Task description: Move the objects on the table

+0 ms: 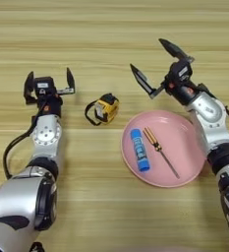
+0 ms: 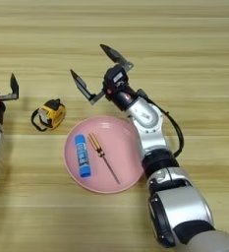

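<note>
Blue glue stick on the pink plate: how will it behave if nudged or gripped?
The blue cylindrical glue stick lies on its side on the round pink plate, so it probably rolls when nudged. It looks rigid and likely light. The thin orange-handled screwdriver lies alongside and may get knocked.

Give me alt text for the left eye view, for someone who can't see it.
The robot's right end effector hangs open above the far rim of a pink plate holding a blue glue stick and a screwdriver. A yellow tape measure lies left of the plate on the wooden table, and the left end effector sits open further left.
</note>
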